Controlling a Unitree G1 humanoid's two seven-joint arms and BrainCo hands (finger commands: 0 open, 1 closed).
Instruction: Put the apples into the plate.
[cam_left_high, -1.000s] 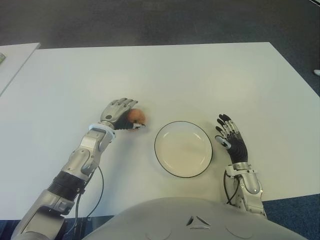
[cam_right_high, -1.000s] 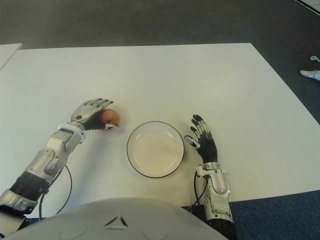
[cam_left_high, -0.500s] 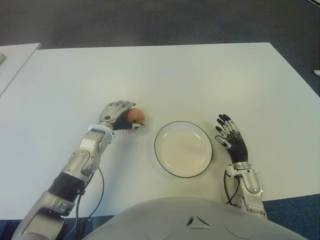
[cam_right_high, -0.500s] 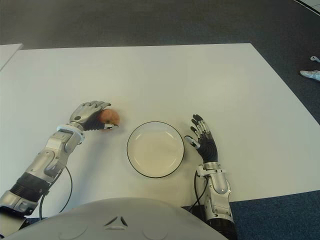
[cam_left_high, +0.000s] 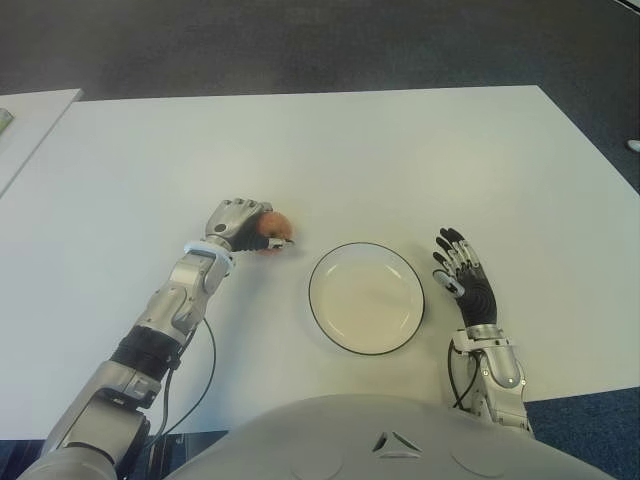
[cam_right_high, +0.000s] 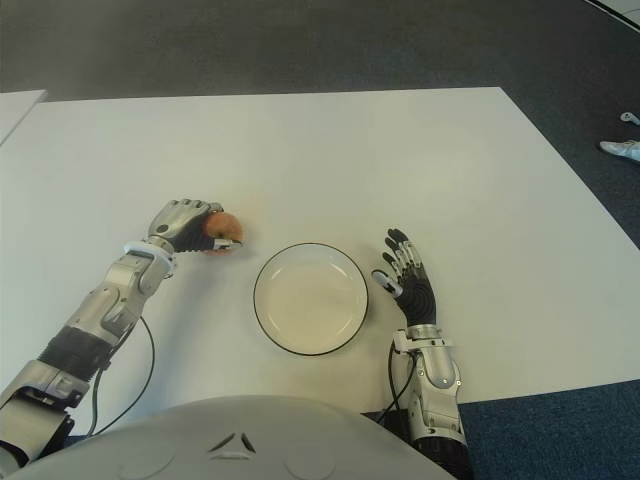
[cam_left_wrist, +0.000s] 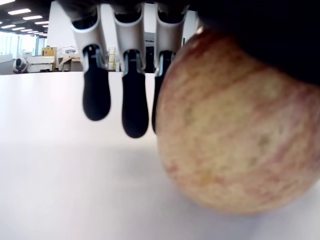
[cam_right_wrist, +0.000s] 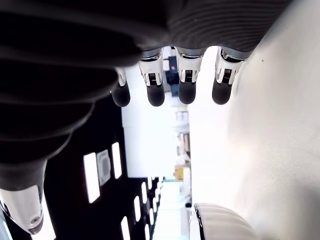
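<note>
- No readable text, label, brand, number or sign anywhere in these views.
</note>
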